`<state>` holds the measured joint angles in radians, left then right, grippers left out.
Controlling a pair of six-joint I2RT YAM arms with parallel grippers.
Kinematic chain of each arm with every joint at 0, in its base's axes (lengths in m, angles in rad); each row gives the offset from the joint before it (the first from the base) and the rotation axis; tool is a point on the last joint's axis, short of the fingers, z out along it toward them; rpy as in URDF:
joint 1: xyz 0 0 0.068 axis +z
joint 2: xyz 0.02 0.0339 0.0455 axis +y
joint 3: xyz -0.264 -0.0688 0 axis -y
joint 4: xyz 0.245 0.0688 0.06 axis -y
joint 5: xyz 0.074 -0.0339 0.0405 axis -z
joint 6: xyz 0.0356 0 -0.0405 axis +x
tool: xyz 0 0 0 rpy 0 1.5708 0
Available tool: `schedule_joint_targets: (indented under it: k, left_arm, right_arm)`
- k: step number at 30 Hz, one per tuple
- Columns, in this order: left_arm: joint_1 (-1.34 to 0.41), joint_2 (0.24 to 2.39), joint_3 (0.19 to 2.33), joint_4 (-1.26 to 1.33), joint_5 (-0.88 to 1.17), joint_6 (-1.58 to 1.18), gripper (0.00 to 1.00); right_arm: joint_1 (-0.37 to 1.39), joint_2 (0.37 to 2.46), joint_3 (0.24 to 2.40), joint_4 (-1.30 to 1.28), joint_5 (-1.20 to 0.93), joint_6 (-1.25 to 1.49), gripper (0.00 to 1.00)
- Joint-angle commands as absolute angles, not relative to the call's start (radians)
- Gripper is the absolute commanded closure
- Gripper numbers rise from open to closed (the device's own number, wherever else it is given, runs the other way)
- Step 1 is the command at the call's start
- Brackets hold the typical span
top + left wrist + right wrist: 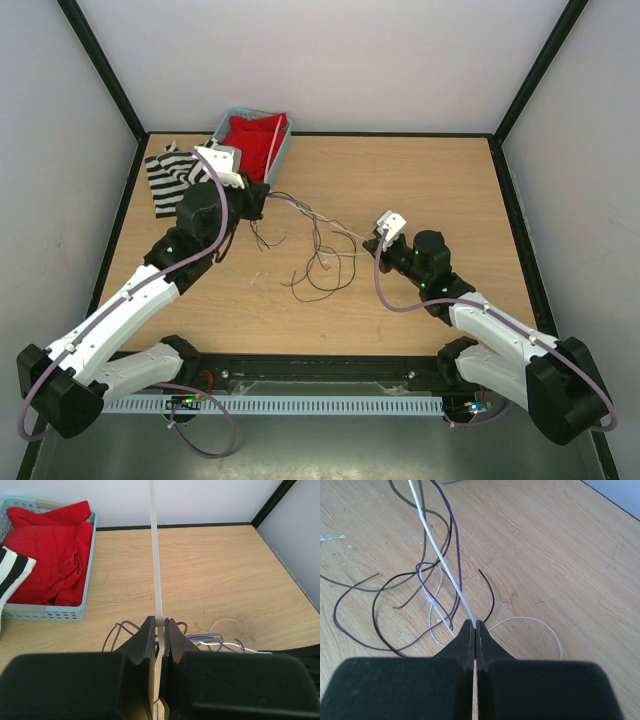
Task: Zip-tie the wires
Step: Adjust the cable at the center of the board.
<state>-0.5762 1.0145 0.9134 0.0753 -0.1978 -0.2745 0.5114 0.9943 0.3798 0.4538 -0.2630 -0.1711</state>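
We're clamping the thin, likely stiff white plastic zip tie [155, 555] in our left gripper [159, 629] while our right gripper [476, 626] is pinching one pale strand of the thin, floppy wires [442, 555].

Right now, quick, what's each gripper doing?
Left gripper: closed, holding the zip tie.
Right gripper: closed on a white wire.

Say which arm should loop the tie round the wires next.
Left. The left pincer already grips the zip tie beside the wires; the right pincer is shut on a white wire, so it is occupied.
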Motion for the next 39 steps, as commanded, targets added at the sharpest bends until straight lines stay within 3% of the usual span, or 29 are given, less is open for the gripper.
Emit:
schedule_joint_targets:
  k: [1,20,22,24,26,31,39]
  left_arm:
    - [-0.567,1.015,0.922,0.094,-0.197,-0.278,1.0]
    - [-0.565,1.026,0.923,0.094,-0.186,-0.283,1.0]
    - [-0.565,1.027,0.923,0.094,-0.185,-0.284,1.0]
    - [-0.565,1.03,0.923,0.093,-0.181,-0.284,1.0]
    - [-0.565,1.032,0.923,0.094,-0.179,-0.285,1.0]
    - [-0.565,1.032,0.923,0.094,-0.174,-0.285,1.0]
    - [-0.565,1.04,0.926,0.098,-0.135,-0.299,1.0]
  right_arm:
    - [0.494,0.983,0.367,0.44,-0.226,-0.143,1.0]
    - [0.493,0.951,0.343,0.479,-0.297,-0.144,0.99]
    - [0.492,0.939,0.339,0.488,-0.308,-0.135,0.79]
    - [0.493,0.919,0.338,0.501,-0.314,-0.115,0.51]
    - [0.494,0.899,0.341,0.517,-0.32,-0.091,0.34]
    - [0.493,0.86,0.38,0.511,-0.367,-0.067,0.2]
    - [0.494,0.972,0.491,0.595,-0.475,0.131,0.19]
